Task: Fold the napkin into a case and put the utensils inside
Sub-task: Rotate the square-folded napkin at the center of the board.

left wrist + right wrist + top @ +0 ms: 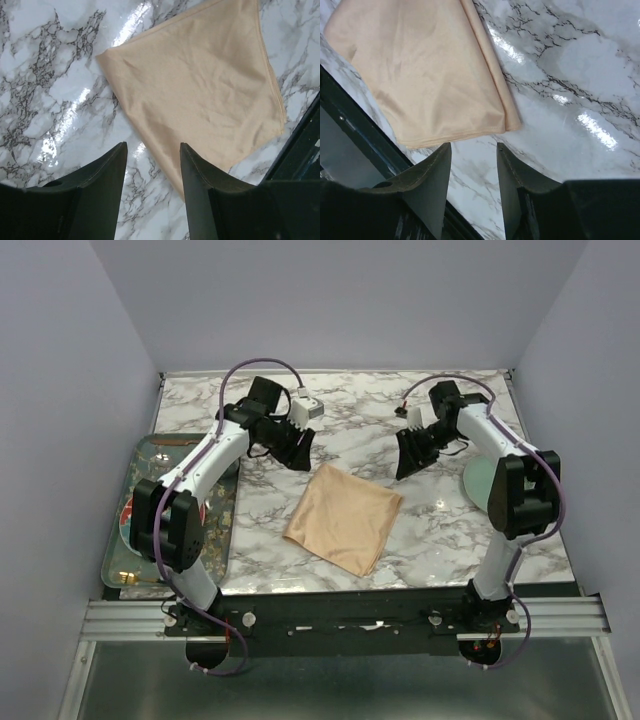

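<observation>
Lying flat near the middle of the marble table [440, 530], the peach-orange napkin [345, 518] is folded into a layered square and turned like a diamond, one corner pointing toward the arms' bases. Both arms reach over the far half of the table, their grippers tipped down toward the cloth from either side.

The left gripper [299, 452] hovers just beyond the napkin's far-left edge. In the left wrist view the left gripper [152, 147] has its dark fingers parted with marble and part of the napkin between them, the rest [200, 85] spread just past their tips.

The right gripper [406, 462] hangs near the napkin's far-right corner. In the right wrist view the right gripper [473, 146] is likewise released and grasps nothing; the napkin [430, 75] shows its stacked folded edges just ahead of the fingertips.

A dark green patterned tray [218, 525] sits at the table's left edge beneath the left arm, with slim gold-coloured utensils [130, 578] at its near end, too small to make out in detail. A pale green plate [478, 485] shows behind the right arm.
</observation>
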Robot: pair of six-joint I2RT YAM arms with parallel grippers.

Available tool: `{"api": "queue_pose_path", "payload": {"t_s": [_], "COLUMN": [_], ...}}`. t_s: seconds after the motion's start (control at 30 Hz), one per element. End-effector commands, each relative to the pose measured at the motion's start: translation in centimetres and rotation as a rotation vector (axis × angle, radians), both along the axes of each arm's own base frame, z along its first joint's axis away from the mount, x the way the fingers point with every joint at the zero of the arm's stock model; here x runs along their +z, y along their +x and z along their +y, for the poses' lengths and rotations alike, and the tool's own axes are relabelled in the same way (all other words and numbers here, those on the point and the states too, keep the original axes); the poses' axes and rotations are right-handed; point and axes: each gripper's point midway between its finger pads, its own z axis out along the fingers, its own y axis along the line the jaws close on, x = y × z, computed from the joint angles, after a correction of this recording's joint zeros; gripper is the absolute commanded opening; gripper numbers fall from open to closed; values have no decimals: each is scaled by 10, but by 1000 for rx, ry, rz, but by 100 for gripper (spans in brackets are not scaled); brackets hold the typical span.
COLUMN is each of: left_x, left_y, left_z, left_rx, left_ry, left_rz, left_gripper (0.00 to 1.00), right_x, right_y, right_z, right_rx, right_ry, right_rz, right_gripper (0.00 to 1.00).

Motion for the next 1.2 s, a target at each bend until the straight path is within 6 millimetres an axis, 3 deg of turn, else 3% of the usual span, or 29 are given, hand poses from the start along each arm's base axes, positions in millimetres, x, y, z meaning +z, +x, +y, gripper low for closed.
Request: {"api": "queue_pose_path", "payload": {"t_s": [0.0,0.2,0.67,0.87,1.0,1.17], "left_x": [-7,-10,-21,-25,-28,-27], "left_y": [-40,-57,-63,-67,-71,-69], "left_z": [7,7,10,11,12,11], "left_rx": [-104,-133,-139,-132,-130,-131], "left_ry": [-11,-41,-29,-27,-29,-34], "left_rz": [66,106,123,132,141,135], "left_gripper": [56,57,57,56,57,56], "right_x": [-21,-39,-77,-77,-69,-62], "right_y": [-4,-1,1,4,4,1], "right_z": [-3,-1,-3,-3,-2,1], "right_rx": [80,98,107,106,117,122], "right_ry": [-54,-90,-151,-157,-147,-125], "right_rz": [58,84,135,126,113,134], "right_gripper": [49,49,48,33,12,9]}}
